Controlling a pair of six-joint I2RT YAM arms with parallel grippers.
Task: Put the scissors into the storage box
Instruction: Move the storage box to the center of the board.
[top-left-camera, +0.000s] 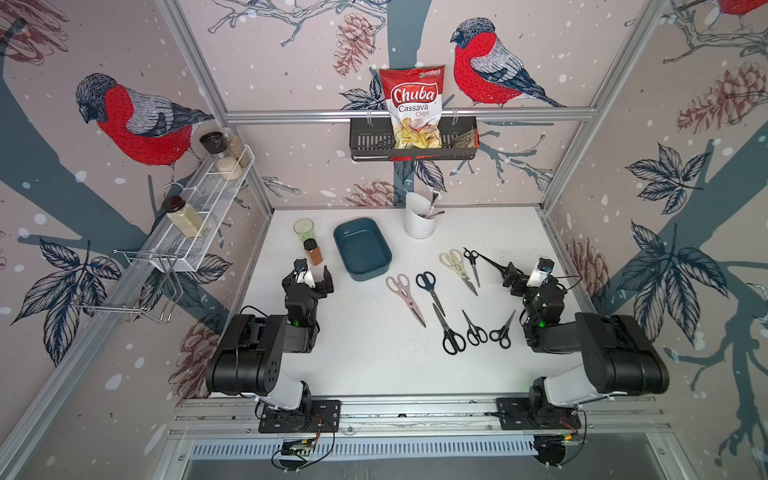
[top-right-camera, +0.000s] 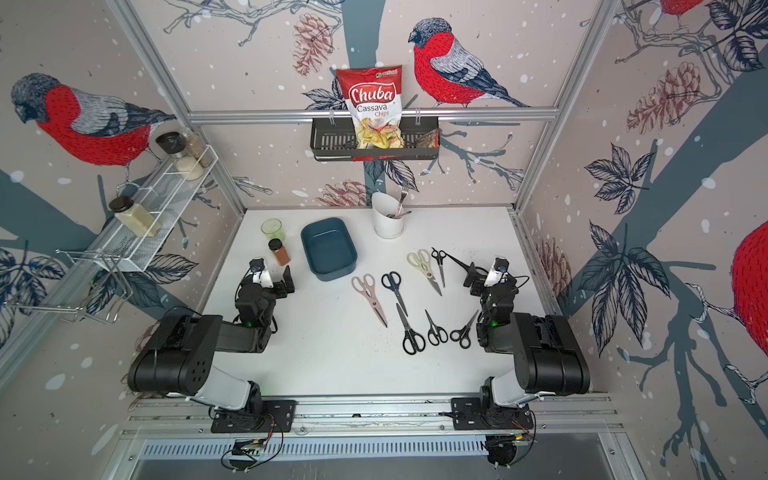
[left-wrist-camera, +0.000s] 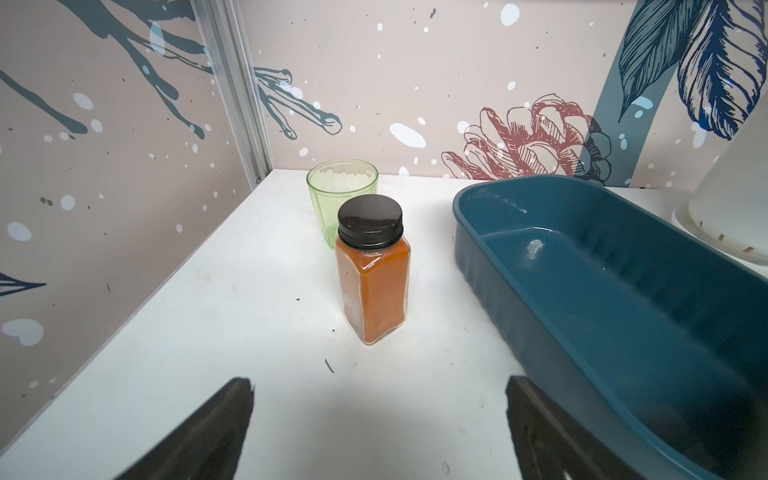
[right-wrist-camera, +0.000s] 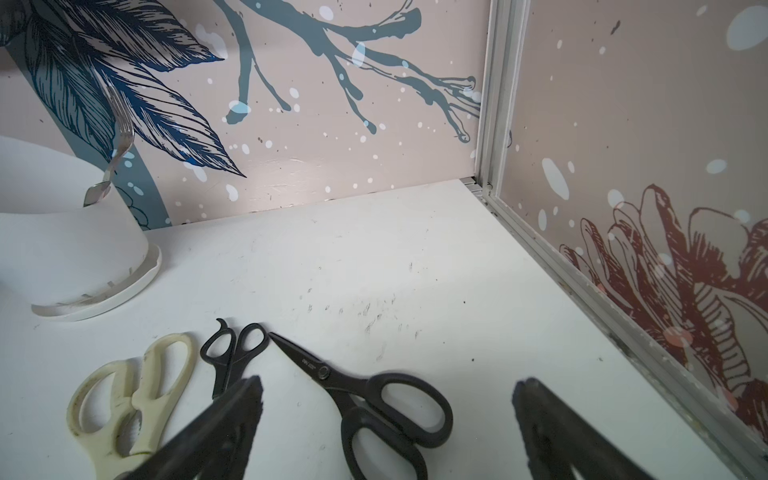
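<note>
Scissors (top-left-camera: 411, 306) lie scattered on desk (top-left-camera: 374, 365), 4 o'clock from empty storage box (top-left-camera: 361, 249). Left fingers (left-wrist-camera: 208, 436) spread wide, holding nothing, 8 o'clock of box. Right fingers (right-wrist-camera: 552, 436) likewise, desk's 3 o'clock.

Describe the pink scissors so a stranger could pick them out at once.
Find the blue box at the back of the white table. The scissors lying closest to its near right corner are the pink scissors, handles toward the box. They alone have pale pink handles; the black scissors beside them and the cream scissors farther right do not.
</note>
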